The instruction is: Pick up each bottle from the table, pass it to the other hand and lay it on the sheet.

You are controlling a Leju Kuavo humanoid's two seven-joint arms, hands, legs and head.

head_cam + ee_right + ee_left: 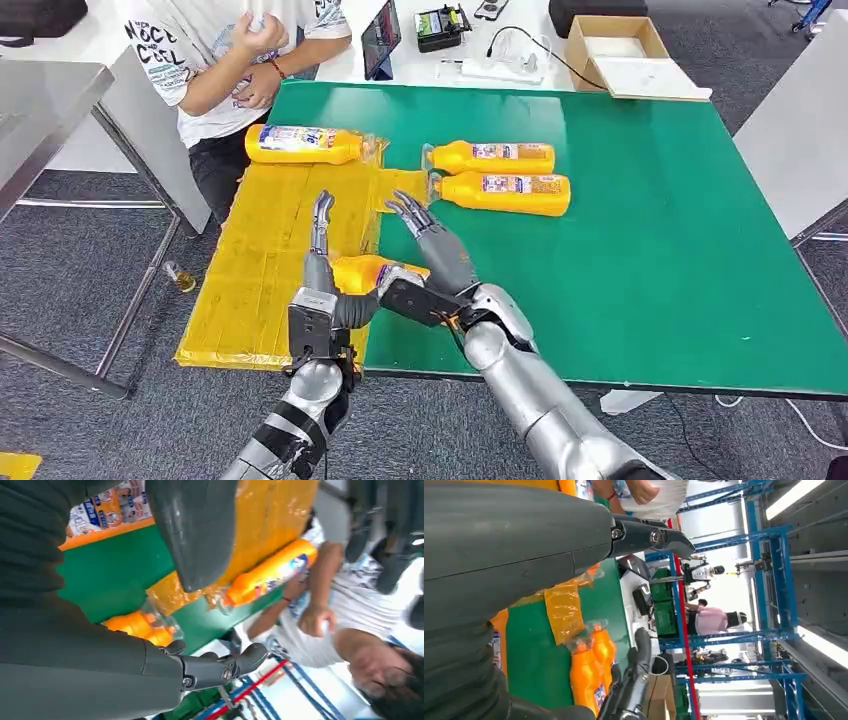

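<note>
An orange bottle (365,272) lies on the table below my two hands, across the right edge of the yellow sheet (260,270). My left hand (322,285) is above it, open and empty. My right hand (430,245) is above the bottle with its fingers spread and nothing in them. Its label shows in the left wrist view (498,647) and the right wrist view (107,507). Another bottle (305,143) lies on the sheet's far end. Two more bottles (490,157) (505,192) lie side by side on the green table (650,230).
A person (230,60) stands at the table's far left corner, arms folded up. Behind the table a white bench carries a cardboard box (620,50), a tablet (380,40) and cables. A grey table (40,110) stands to the left.
</note>
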